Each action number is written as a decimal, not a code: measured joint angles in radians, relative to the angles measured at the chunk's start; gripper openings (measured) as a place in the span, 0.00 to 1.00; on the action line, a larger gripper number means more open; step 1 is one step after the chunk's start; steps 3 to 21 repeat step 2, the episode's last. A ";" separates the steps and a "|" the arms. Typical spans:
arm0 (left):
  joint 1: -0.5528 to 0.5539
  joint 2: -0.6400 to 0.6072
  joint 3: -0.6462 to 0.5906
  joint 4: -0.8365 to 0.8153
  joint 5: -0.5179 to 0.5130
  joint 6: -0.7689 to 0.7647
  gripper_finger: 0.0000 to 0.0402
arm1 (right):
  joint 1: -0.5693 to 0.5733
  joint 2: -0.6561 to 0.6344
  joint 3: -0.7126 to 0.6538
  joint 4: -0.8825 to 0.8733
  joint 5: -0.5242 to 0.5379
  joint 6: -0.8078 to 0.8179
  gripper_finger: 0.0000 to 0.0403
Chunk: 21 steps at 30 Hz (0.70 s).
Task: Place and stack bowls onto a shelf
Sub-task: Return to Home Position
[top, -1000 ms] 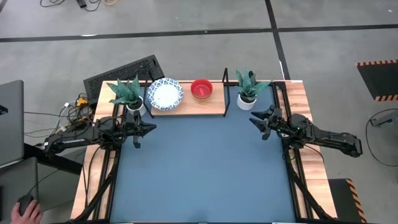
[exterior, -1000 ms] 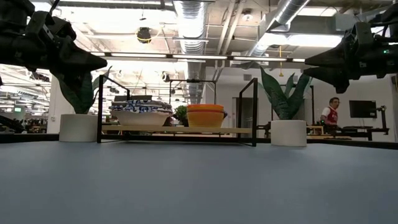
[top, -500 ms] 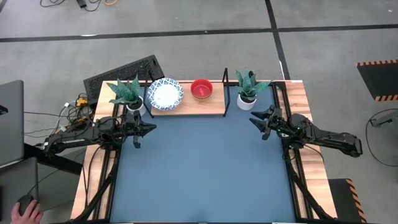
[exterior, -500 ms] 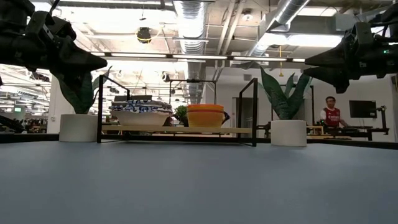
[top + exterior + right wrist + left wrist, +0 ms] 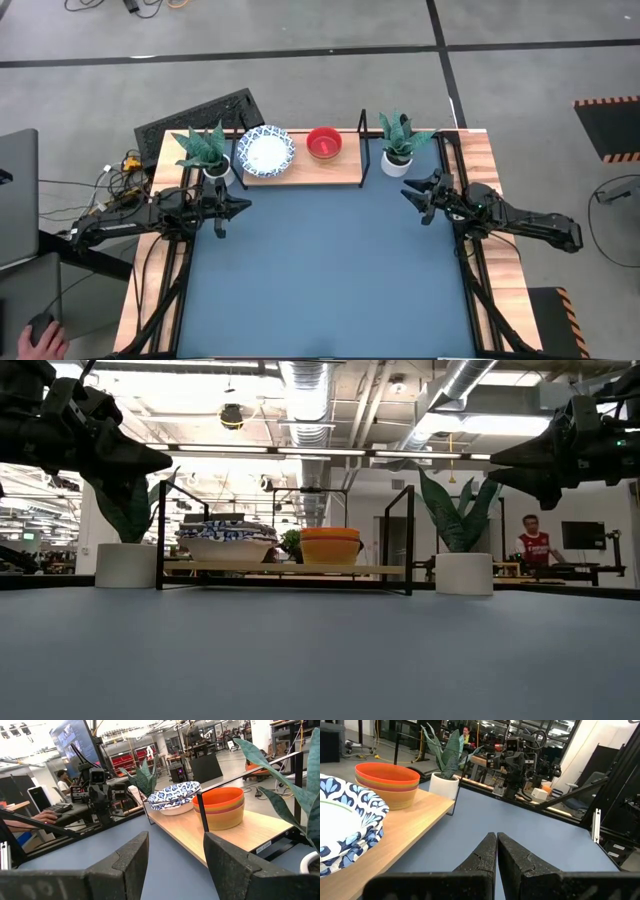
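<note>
**Both stacks shelved, arms parked off the shelf's ends**

High view: the shelf (image 5: 300,172) carries the patterned bowls (image 5: 266,150) at its left end. The plastic stack (image 5: 324,143), red-orange on top, sits just beside them near the middle, and the shelf's right end is bare. The left gripper (image 5: 238,207) hangs off the shelf's left front corner and the right gripper (image 5: 410,194) off its right front corner. Each is apart from the shelf and carries nothing. With both stacks nested on the board, I judge the job done and this a resting pose.

Low view: both grippers ride above the bowl rims and outside the shelf's black end frames, where neither could knock a stack.

Left wrist view: the fingers (image 5: 482,860) are pressed together tip to tip, with nothing between them. Both stacks lie on the shelf off to one side of the line the fingers point along, well clear of the tips.

Right wrist view: the fingers (image 5: 127,862) stand apart with an empty gap. The shelf and both stacks lie beyond them, out of reach.
</note>
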<state>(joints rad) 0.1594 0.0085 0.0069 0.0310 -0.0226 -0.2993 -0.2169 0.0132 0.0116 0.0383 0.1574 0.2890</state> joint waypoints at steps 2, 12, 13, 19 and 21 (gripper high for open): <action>0.000 0.000 0.000 0.000 0.000 0.000 0.00 | 0.000 0.000 0.000 0.000 0.000 0.000 0.53; 0.000 0.000 0.000 0.000 0.000 0.000 0.00 | 0.000 0.000 0.000 0.000 0.000 0.000 0.53; 0.000 0.000 0.000 0.000 0.000 0.000 0.00 | 0.000 0.000 0.000 0.000 0.000 0.000 0.53; 0.000 0.000 0.000 0.000 0.000 0.000 0.00 | 0.000 0.000 0.000 0.000 0.000 0.000 0.53; 0.000 0.000 0.000 0.000 0.000 0.000 0.00 | 0.000 0.000 0.000 0.000 0.000 0.000 0.53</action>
